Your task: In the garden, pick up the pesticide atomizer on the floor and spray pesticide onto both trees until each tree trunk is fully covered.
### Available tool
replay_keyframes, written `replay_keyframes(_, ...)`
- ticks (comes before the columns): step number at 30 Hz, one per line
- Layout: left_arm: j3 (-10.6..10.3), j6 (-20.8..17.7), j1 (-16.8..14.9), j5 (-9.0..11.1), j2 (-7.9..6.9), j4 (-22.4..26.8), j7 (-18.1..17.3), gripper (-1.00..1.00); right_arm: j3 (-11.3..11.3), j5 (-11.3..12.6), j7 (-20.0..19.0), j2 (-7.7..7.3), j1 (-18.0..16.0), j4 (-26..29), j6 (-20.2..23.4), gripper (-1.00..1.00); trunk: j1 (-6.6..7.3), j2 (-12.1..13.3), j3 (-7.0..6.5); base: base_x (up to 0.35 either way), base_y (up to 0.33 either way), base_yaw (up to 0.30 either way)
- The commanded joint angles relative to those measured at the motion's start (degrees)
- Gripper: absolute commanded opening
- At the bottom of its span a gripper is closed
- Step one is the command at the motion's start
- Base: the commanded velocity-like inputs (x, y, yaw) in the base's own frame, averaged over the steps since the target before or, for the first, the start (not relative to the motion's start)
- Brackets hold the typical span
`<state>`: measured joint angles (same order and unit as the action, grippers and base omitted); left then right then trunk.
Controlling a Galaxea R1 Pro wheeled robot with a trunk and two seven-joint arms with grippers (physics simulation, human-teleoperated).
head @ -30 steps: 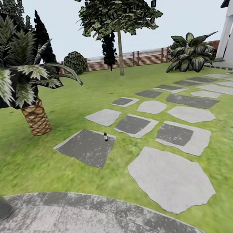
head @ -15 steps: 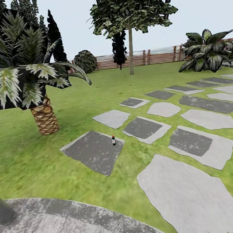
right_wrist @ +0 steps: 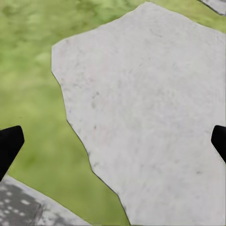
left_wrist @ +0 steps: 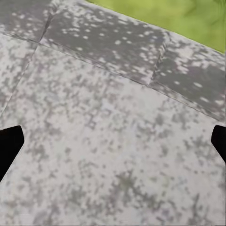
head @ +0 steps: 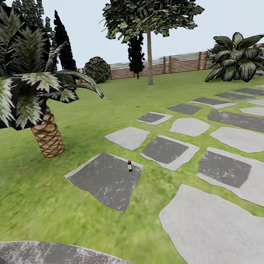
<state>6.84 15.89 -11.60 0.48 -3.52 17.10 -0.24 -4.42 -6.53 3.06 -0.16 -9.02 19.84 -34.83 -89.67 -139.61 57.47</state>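
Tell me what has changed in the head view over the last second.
The whole picture has shifted, so the camera moved, not the garden: the view turned left, then crept forward. The atomizer stands upright on the same dark stone slab, untouched. Palm, tree and fence kept their places. Both grippers gape wide, holding nothing.

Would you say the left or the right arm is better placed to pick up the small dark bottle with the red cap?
Neither clearly yet. The small dark red-capped bottle stands far ahead on a dark grey stone slab, slightly left of centre, so the left arm seems marginally favoured.
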Motion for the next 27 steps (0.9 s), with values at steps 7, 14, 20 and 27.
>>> replay_keyframes(7,0.10,0.19,-0.01,0.05,-0.02,-0.05,-0.03,1.00,-0.29,-0.59,0.27,0.07,-0.03,-0.02,-0.15,1.00,-0.02,-0.02,0.05,0.339,0.000,0.000)
replay_keyframes(14,0.10,0.19,-0.01,0.07,-0.08,-0.05,-0.03,1.00,-0.24,-0.59,0.27,0.07,-0.03,-0.06,-0.15,1.00,-0.02,-0.02,0.05,0.339,0.000,0.000)
replay_keyframes(20,0.10,0.19,-0.01,0.13,-0.08,-0.05,-0.03,1.00,-0.23,-0.59,0.27,0.07,-0.02,-0.06,-0.15,1.00,-0.02,-0.02,0.05,0.339,0.000,0.000)
replay_keyframes(27,0.13,0.19,0.00,0.13,-0.08,-0.05,-0.03,1.00,-0.24,-0.59,0.27,0.07,-0.03,-0.04,-0.15,1.00,-0.02,-0.02,0.05,0.339,0.000,0.000)
